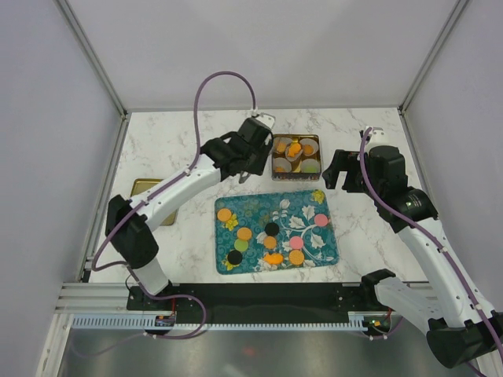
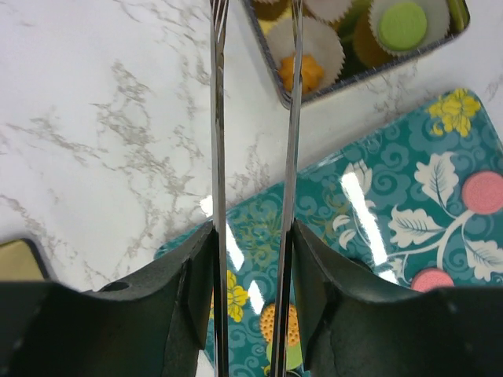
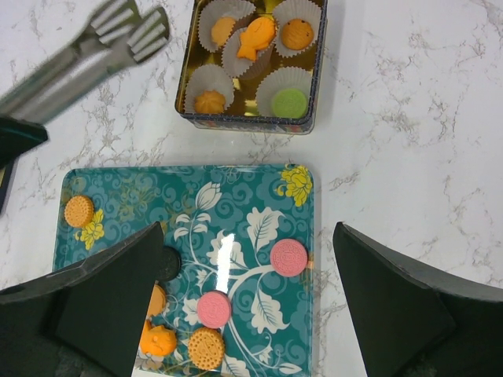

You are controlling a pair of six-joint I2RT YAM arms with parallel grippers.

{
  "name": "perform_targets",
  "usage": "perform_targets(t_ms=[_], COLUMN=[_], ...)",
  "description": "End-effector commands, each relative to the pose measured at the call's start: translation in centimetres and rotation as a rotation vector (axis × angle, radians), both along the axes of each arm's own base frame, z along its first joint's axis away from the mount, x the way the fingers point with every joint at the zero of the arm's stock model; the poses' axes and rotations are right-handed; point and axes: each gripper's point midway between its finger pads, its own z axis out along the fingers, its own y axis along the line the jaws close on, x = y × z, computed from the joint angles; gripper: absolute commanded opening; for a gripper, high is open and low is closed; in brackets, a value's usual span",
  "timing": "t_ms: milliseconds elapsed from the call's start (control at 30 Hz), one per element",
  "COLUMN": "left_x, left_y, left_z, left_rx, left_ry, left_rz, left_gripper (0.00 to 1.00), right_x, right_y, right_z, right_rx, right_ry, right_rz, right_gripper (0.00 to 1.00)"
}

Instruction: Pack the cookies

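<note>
Your left gripper (image 2: 253, 263) was clamped on a pair of tongs (image 2: 218, 181). These were two thin, polished steel blades running almost parallel between the matte black fingers. In the right wrist view their scalloped tips sat slightly apart with nothing between them, just beside the far left corner of the tin (image 3: 244, 124). Your right gripper (image 3: 250, 251) was spread wide and held nothing, its blunt black fingers hanging above the bare table to the right of the tin.

Most of the cookies (image 3: 288, 257) lay loose on that tray as small flat discs with embossed faces, in pink, orange, green and black. An orange fish-shaped one lay among them near the front edge. The tray was a glossy teal rectangle with rounded corners, printed with white leaves and yellow flowers, and it caught bright glare. Just beyond it stood the small rectangular tin with a gold interior, where pleated white paper cups (image 3: 206, 78) each held a cookie. One was green, several were orange and one was fish-shaped.

Everything rested on a white table (image 1: 181, 133) with grey marble veining. A gold-coloured rectangle (image 1: 141, 188) lay at its left side, partly under your left arm. Plain pale walls (image 1: 259, 47) set in aluminium posts enclosed the table.
</note>
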Motion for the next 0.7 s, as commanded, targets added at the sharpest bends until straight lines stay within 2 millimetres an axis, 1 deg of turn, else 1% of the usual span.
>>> perform_targets(t_ms=[0,67,100,133,167,200,267,300,333,400,433,500,533,567,600,633,667], left_x=[4.0,5.3,6.7,7.3,8.5,9.3,10.6,11.9,12.4,13.5,13.8,14.2,14.3,14.3,14.3,14.3,14.2], left_y=[5.1,6.9,9.0,9.8,11.9,12.8,14.7,16.3,17.1,18.7,19.0,20.1,20.1,20.3,20.9,21.1,21.9], left_z=[2.9,1.8,1.0,0.6,-0.3,-0.3,-1.3,-2.2,-2.5,-3.3,-4.6,-6.0,-7.4,-8.2,-8.9,-10.3,-11.0], left_rx=[-0.075,-0.093,-0.105,-0.121,-0.126,-0.139,-0.159,-0.156,-0.149,-0.148,-0.139,-0.128,-0.120,-0.113,-0.104,-0.100,-0.106], left_ry=[-0.094,-0.067,-0.058,-0.047,-0.033,-0.043,-0.026,-0.011,-0.010,0.003,0.029,0.055,0.084,0.098,0.112,0.141,0.161], left_rz=[0.170,0.223,0.287,0.307,0.370,0.399,0.450,0.490,0.513,0.548,0.558,0.584,0.584,0.592,0.607,0.615,0.635], left_gripper=[0.48,0.48,0.48,0.48,0.48,0.48,0.48,0.48,0.47,0.47,0.47,0.47,0.47,0.47,0.47,0.47,0.47], right_x=[0.3,0.3,0.3,0.3,0.4,0.2,0.2,0.1,0.0,-0.1,-0.1,-0.2,-0.3,-0.3,-0.4,-0.4,-0.5], right_y=[0.2,0.3,0.4,0.4,0.4,0.9,1.2,1.3,1.4,1.5,1.4,1.4,1.5,1.5,1.4,1.5,1.6], right_z=[1.7,1.7,1.8,1.8,1.8,1.8,1.7,1.5,1.4,1.4,1.2,1.0,0.7,0.6,0.2,0.2,0.1], right_rx=[0.015,0.018,0.022,0.022,0.022,0.037,0.045,0.049,0.052,0.056,0.052,0.053,0.051,0.050,0.047,0.049,0.051], right_ry=[-0.040,-0.038,-0.041,-0.042,-0.041,-0.036,-0.027,-0.023,-0.019,-0.017,-0.016,-0.011,-0.005,-0.002,0.005,0.008,0.012], right_rz=[0.006,0.015,0.014,0.014,0.012,0.038,0.050,0.058,0.062,0.067,0.066,0.068,0.071,0.071,0.071,0.077,0.080], right_gripper=[0.98,0.98,0.98,0.98,0.98,0.98,0.98,0.98,0.98,0.98,0.98,0.98,0.98,0.98,0.98,0.98,0.98])
